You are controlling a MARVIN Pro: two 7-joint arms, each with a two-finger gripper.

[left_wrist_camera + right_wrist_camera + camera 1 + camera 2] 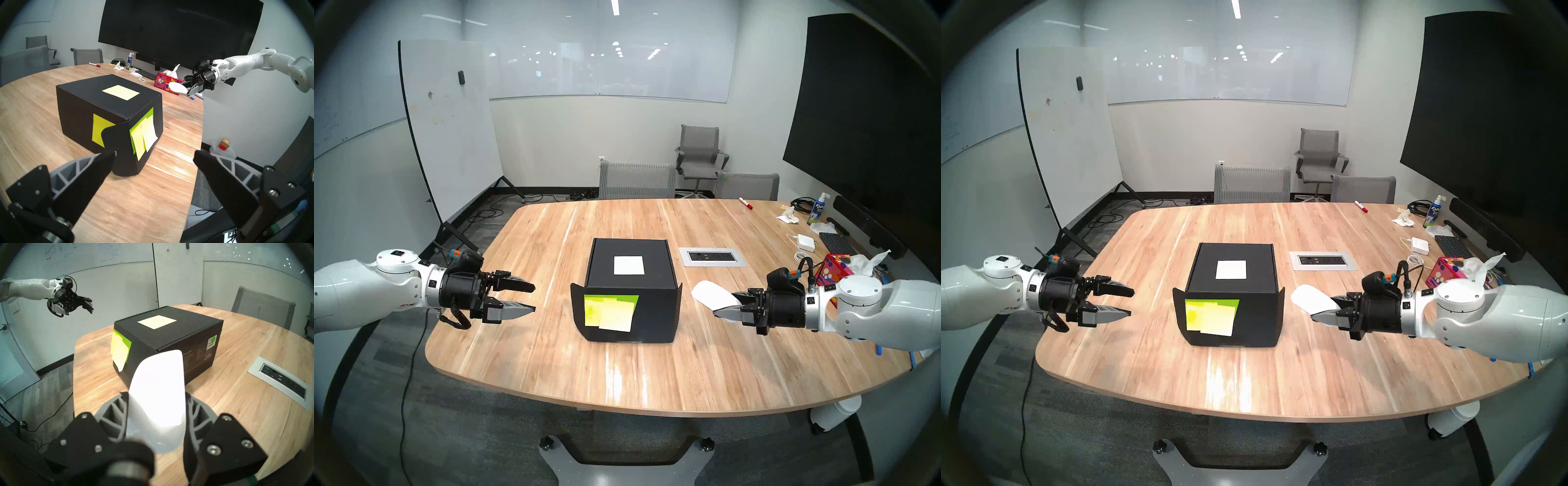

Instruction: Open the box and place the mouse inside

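two grippers hang above the table's near corners, one on either side of the box. the right gripper (723,307) has its fingers (117,411) partly closed on the rear half of the mouse (711,294), pinching it from both sides, so the white shell pokes out ahead of the tips and tilts toward the box. in the right wrist view the mouse (159,395) fills the middle between the fingertips and hides part of the box's near side; its underside cannot be seen. the mouse is lifted clear of the wooden table (653,373).

just ahead of this gripper stands the black box (629,292), lid down and apart from the mouse. a white label (629,265) lies on top, and yellow-green sticky notes (609,312) cover part of its front flap. small print and a green sticker on the side facing the right gripper are too blurred to read.

beyond the box, the left gripper (534,298) points back at it with its jaws spread wide and nothing between them. from its own wrist view the fingers (95,171) frame the box's rounded flap corner, near it but not touching.

behind the right gripper sit a red patterned tissue box (833,269), partly hidden by the arm, and a white power adapter (806,242). a power outlet panel (712,257) is set in the table beside the box.
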